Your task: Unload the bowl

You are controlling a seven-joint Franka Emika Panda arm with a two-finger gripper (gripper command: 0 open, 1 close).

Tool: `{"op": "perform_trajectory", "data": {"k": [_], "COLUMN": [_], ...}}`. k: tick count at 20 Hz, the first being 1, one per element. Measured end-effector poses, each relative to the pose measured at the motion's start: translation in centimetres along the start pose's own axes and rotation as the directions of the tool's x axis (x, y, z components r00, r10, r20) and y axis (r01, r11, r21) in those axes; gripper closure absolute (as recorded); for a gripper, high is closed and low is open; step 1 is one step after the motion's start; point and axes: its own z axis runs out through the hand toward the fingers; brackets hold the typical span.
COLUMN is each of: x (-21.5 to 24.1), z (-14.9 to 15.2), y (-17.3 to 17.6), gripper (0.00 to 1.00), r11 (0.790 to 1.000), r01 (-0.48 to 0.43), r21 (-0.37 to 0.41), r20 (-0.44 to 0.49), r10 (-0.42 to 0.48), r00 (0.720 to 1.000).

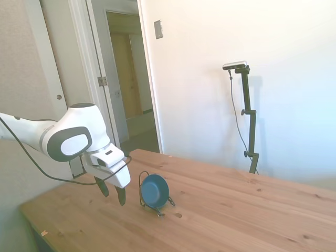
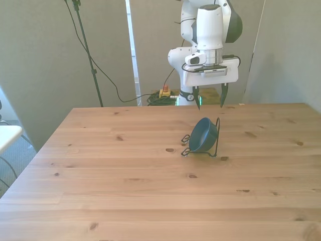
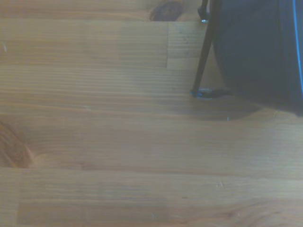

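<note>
Your two fingers (image 2: 199, 99) hang spread wide and empty above the bench (image 2: 125, 191), near its far edge; the gripper (image 1: 113, 192) sits just beside the wire rack (image 1: 156, 202). You have one teal-blue bowl (image 2: 203, 135), standing on edge in that single rack. The wrist view cuts the bowl (image 3: 258, 47) off, dark and blurred.

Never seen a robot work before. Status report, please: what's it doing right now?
Gripper open, empty, above table behind rack. Bowl on edge in wire rack, untouched. Nothing in the way.
</note>
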Motion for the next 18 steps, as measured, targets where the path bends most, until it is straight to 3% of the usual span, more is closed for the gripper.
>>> {"op": "perform_trajectory", "data": {"k": [6, 18], "x": [0.5, 4.7], "z": [0.4, -2.3], "y": [0.3, 2.2], "gripper": [0.00, 0.00], "r11": [1.000, 0.996], "r01": [-0.004, 0.045], "r21": [-0.023, 0.074], "r20": [-0.011, -0.106], "r10": [0.003, -0.037], "r00": [1.000, 0.994]}}
